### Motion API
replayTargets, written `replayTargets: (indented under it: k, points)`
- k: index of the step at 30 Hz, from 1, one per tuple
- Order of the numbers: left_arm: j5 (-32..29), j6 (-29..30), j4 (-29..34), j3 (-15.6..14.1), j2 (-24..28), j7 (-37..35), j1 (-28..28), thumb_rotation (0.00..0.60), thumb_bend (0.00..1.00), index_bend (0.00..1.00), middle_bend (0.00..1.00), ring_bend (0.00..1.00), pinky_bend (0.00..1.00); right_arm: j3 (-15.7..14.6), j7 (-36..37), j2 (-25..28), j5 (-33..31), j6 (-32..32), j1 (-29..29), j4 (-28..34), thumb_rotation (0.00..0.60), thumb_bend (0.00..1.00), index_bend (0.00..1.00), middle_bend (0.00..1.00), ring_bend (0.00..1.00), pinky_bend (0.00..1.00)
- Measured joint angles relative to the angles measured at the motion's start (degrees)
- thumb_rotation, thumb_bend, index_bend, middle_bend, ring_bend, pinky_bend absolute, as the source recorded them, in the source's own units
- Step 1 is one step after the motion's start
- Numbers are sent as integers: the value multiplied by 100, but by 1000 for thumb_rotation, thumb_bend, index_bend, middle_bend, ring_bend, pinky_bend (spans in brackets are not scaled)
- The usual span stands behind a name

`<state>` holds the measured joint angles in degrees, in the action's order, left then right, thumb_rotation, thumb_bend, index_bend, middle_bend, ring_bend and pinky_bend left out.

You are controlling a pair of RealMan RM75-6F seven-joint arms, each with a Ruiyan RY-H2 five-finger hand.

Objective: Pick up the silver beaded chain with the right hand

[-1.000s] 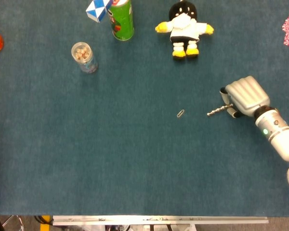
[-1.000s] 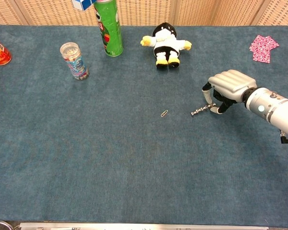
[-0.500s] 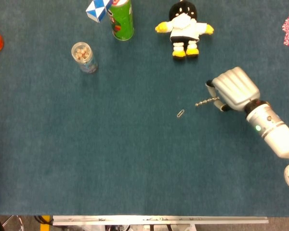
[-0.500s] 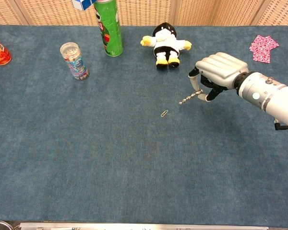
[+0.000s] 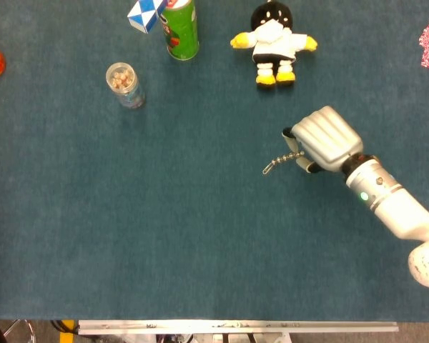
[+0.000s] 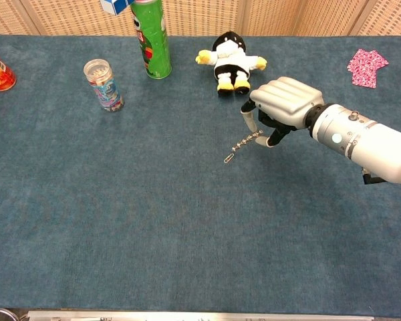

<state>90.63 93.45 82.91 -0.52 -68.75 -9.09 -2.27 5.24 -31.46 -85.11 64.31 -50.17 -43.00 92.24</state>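
Right now I have the silver beaded chain (image 5: 284,160) pinched at one end under my right hand (image 5: 322,139), its fingers curled down around that end, while the rest of the chain trails out to the left. In the chest view the chain (image 6: 246,141) hangs slanting down from the fingertips, and its free end sits right at the small paperclip (image 6: 228,158) on the tabletop (image 5: 164,236); I cannot tell whether they touch.

My main worry is the grip itself. I am holding only the very end of a slick, beaded strand, so I judge that a jolt or a slight loosening of the fingers could let it slide out and drop back onto the blue cloth. The dangling tail could also swing if I move fast, and that pull might work it free.

A second risk is the paperclip: if the loose end snags it, I may drag or lift it along.

Further off, the plush toy (image 5: 273,41) lies on the far side, well apart, and should not interfere. My left hand is out of both views.
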Motion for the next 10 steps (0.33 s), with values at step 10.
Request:
replayTargets:
  k: [10]
  points:
    - [12, -22, -13, 6, -21, 2, 15, 600, 205, 80, 93, 70, 57, -79, 14, 37, 54, -85, -30, 124, 600, 290, 632, 959, 1000, 1000]
